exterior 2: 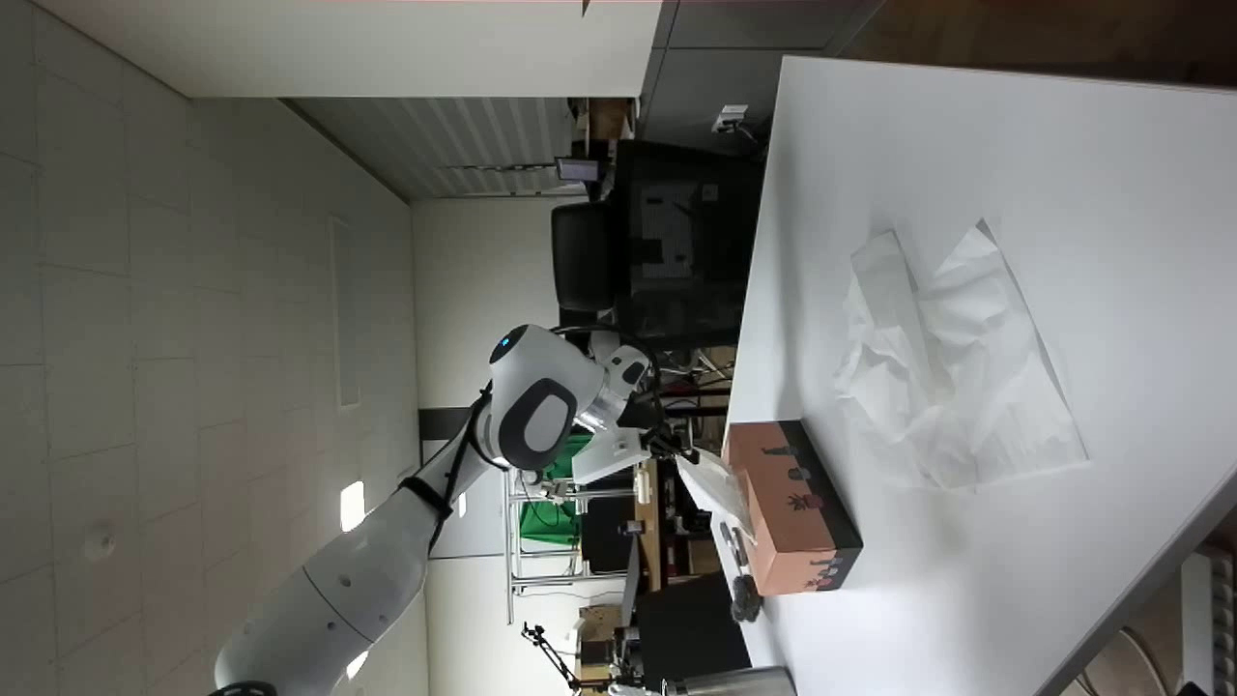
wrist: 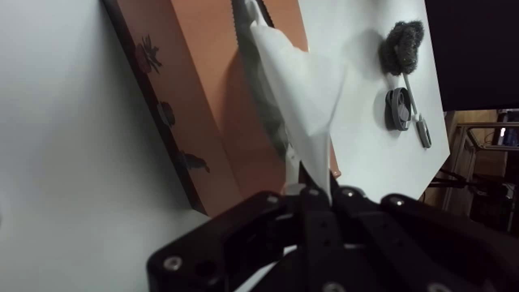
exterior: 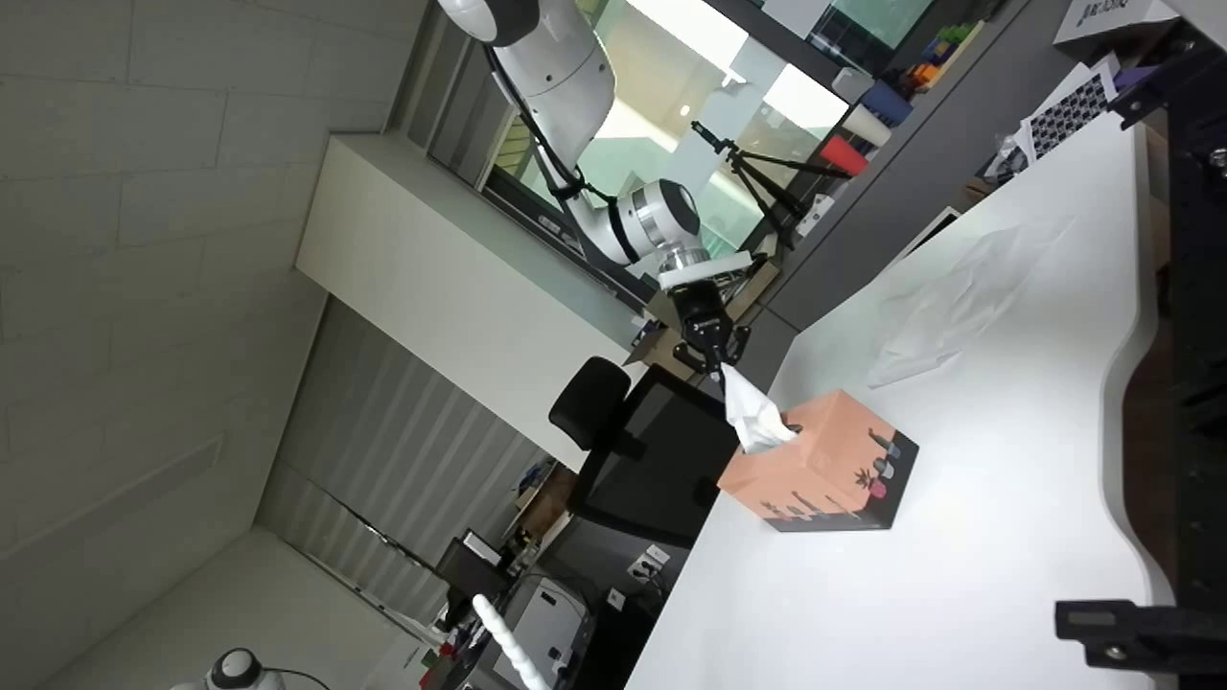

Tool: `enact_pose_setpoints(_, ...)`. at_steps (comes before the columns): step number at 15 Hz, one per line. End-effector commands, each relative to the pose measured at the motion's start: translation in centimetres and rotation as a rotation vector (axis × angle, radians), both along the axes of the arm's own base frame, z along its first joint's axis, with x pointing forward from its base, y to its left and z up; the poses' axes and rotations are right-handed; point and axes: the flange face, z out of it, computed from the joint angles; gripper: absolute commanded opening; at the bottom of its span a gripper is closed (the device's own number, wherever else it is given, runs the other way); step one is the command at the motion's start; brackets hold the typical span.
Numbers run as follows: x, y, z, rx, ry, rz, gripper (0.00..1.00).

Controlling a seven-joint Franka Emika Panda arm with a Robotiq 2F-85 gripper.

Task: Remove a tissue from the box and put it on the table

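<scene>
Wrist view: the gripper (wrist: 319, 178) pinches one end of the white tissue (wrist: 306, 89), its fingertips drawn together with only thin paper between them. From that pinch we follow the tissue, stretched long and creased, down to the slot (wrist: 256, 77) in the top of the salmon-pink box (exterior: 824, 470); how much of it lies inside, we cannot see. The box stands on the white surface (exterior 2: 966, 145), a dark, patterned band along its base. In both exterior views a crinkled, whitish sheet (exterior 2: 986, 396) lies near the box, apart from it; on the box's opposite side, in the wrist view, we see a dark, fuzzy brush (wrist: 403, 48) and, near it, a grey ring-shaped piece (wrist: 399, 109). We take the step in hand to be the pull: grasp made, tissue partly out, the laying-down not yet done. The next move, we judge, calls for a steady rise straight away from the slot until the trailing end comes free, gentle enough that the paper does not tear and the box does not lift with it; then a swing aside, a lowering to the surface, and release.
</scene>
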Motion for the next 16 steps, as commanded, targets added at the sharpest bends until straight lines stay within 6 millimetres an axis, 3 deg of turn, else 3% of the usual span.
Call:
enact_pose_setpoints(1, 1.0, -2.2, 3.7, 0.022, 0.006, -0.056, 0.0)
enact_pose_setpoints(10, 0.4, -7.8, 10.5, -0.195, -0.132, -0.182, 0.0)
enact_pose_setpoints(13, -0.3, -10.3, 11.6, -0.335, -0.136, -0.198, 0.0)
enact_pose_setpoints(16, -1.0, -12.3, 11.2, -0.514, -0.131, -0.207, 0.0)
